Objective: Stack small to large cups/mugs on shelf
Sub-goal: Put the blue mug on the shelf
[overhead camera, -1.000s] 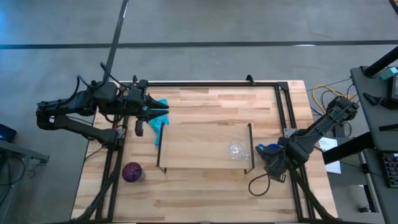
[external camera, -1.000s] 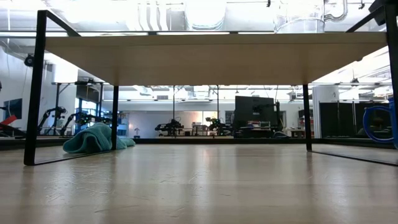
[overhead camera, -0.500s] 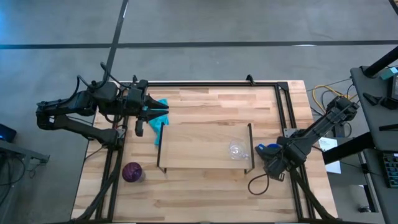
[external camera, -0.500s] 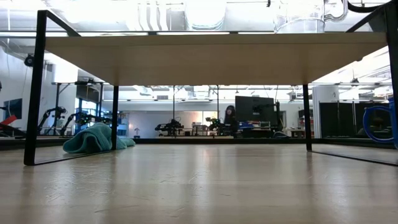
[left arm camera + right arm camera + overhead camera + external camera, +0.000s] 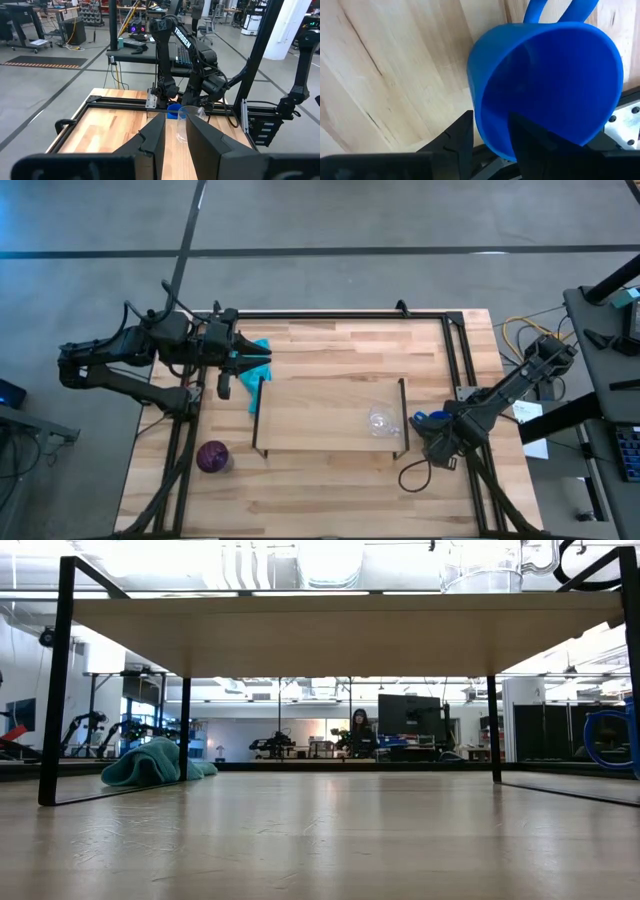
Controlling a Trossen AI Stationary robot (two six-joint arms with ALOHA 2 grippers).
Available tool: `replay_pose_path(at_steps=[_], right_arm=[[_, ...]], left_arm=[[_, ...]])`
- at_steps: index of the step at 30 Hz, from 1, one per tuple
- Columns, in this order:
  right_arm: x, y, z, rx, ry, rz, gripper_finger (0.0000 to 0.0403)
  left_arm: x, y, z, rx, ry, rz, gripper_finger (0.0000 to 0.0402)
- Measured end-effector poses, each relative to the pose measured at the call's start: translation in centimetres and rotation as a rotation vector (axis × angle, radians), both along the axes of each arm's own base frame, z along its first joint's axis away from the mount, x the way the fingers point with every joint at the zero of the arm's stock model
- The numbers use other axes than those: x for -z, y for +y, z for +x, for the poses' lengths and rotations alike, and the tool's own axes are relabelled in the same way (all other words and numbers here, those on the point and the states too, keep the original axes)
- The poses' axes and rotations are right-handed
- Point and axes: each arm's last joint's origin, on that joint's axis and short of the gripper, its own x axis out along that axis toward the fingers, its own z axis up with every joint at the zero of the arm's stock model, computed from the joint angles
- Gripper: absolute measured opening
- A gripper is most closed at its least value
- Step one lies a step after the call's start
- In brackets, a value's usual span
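The light-wood shelf (image 5: pixel 320 415) (image 5: pixel 340 630) stands mid-table on black wire legs. The clear glass cup (image 5: pixel 380 421) (image 5: pixel 485 565) (image 5: pixel 187 122) stands upright on its right part. The purple cup (image 5: pixel 212 457) stands on the table near the left near corner. The blue mug (image 5: pixel 430 420) (image 5: pixel 545 85) (image 5: pixel 605 740) is just past the shelf's right end, low by the tabletop, between my right gripper's fingers, which are still closing. My left gripper (image 5: pixel 248 367) (image 5: pixel 175 125) waits open at the far left, over a teal cloth. My right gripper straddles the blue mug's rim wall (image 5: pixel 492 132), on the side away from the handle (image 5: pixel 560 10). One finger (image 5: pixel 457 137) is outside the wall and the other (image 5: pixel 535 132) inside the mouth. The mug is upright, mouth up. Whether it rests on the table I cannot tell.
A teal cloth (image 5: pixel 258 360) (image 5: pixel 155 762) lies bunched by the shelf's far left leg. A black cable loop (image 5: pixel 415 477) lies on the table near the right arm. The black frame (image 5: pixel 460 360) rims the tabletop. People and desks show far behind.
My right arm has shifted slightly, and a dark cable loop has come down into the low view's upper right corner. The blue mug, the glass cup and the purple cup have kept their places.
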Motion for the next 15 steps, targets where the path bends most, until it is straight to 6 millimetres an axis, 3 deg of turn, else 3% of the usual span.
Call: replay_pose_path(at_steps=[5, 12, 15], right_arm=[[0.03, 0.01, 0.0, -0.001, -0.001, 0.001, 0.0095], [0.3, -0.12, -0.15, 0.022, 0.008, -0.01, 0.002], [0.31, -0.12, -0.17, 0.039, 0.008, -0.011, 0.0011]], left_arm=[[-0.01, 0.0, 0.0, 0.0, -0.001, 0.0, 0.0063], [-0.01, 0.0, 0.0, 0.0, -0.002, 0.0, 0.0063], [-0.02, 0.01, 0.0, 0.0, -0.002, 0.0, 0.0063]])
